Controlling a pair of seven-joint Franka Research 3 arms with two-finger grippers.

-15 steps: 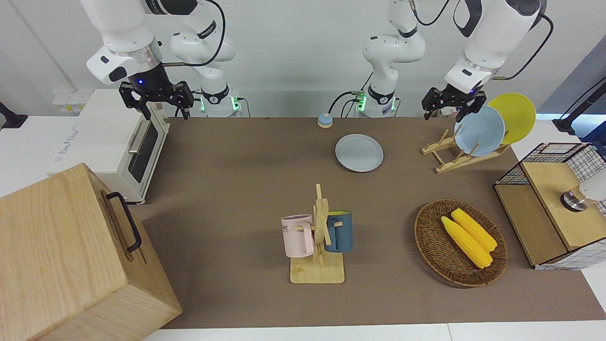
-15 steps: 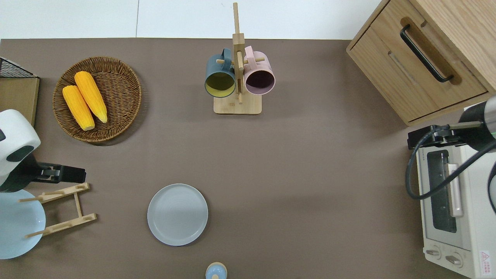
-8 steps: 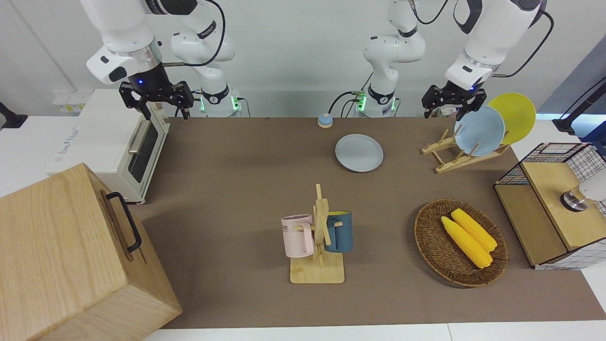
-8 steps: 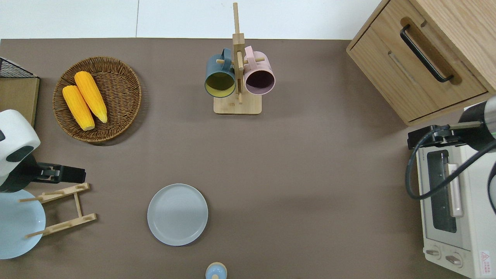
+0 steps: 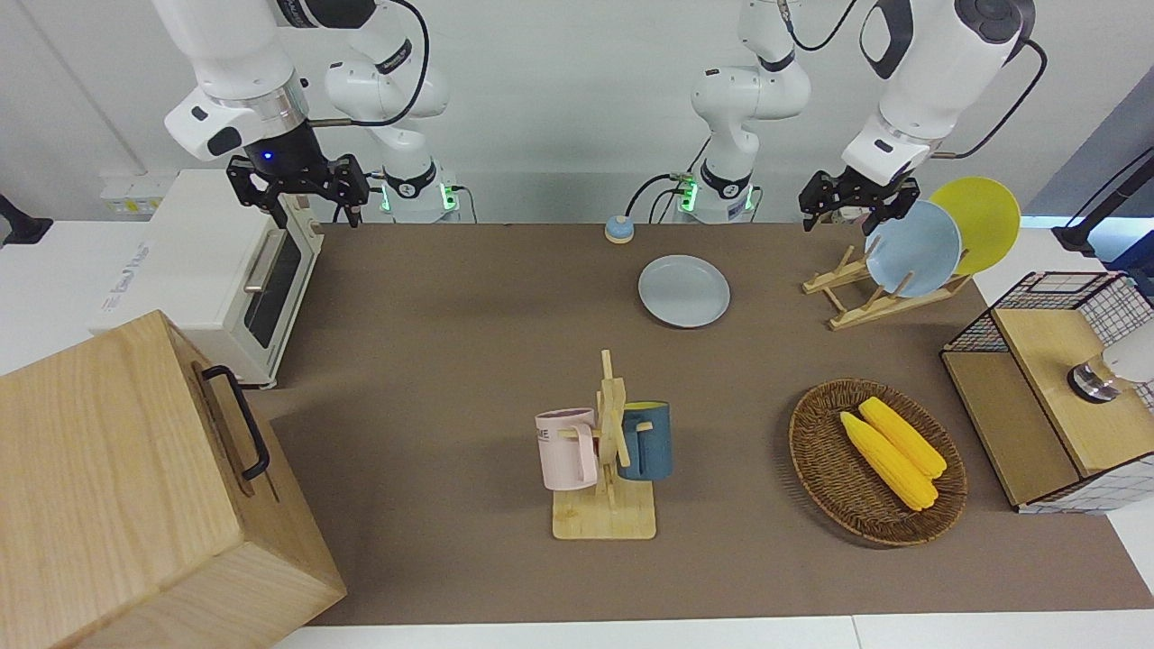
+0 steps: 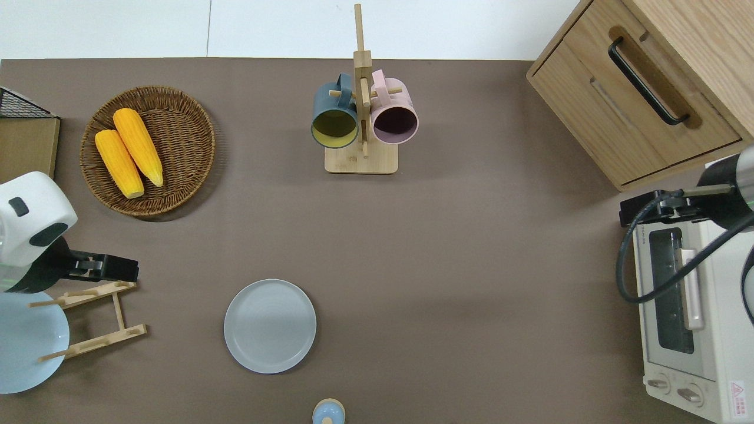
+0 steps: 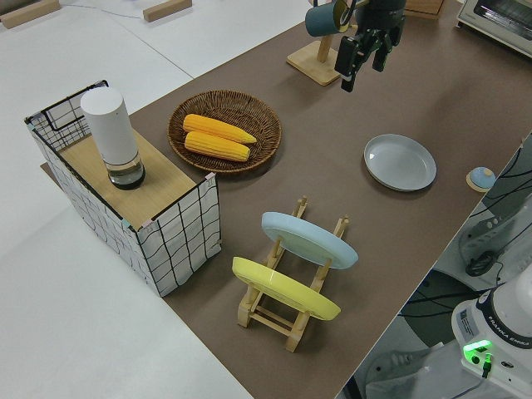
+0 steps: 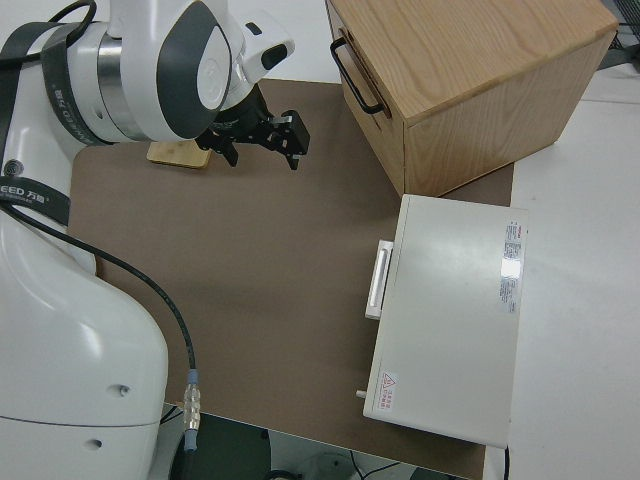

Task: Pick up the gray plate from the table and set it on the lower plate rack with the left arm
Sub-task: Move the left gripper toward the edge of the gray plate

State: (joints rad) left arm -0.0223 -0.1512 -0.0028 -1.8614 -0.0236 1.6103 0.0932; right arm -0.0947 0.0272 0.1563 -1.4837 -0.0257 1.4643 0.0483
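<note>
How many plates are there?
3. The gray plate lies flat on the table. The light blue plate and the yellow plate stand in the plate rack.

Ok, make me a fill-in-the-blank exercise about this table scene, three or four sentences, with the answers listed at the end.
1. The gray plate lies flat on the ____.
2. The wicker basket holds two ears of ____.
3. The plate rack already holds a yellow plate and a light ____ plate.
4. On the mug stand hang a dark blue mug and a ____ mug.

Missing words: table; corn; blue; pink
</note>
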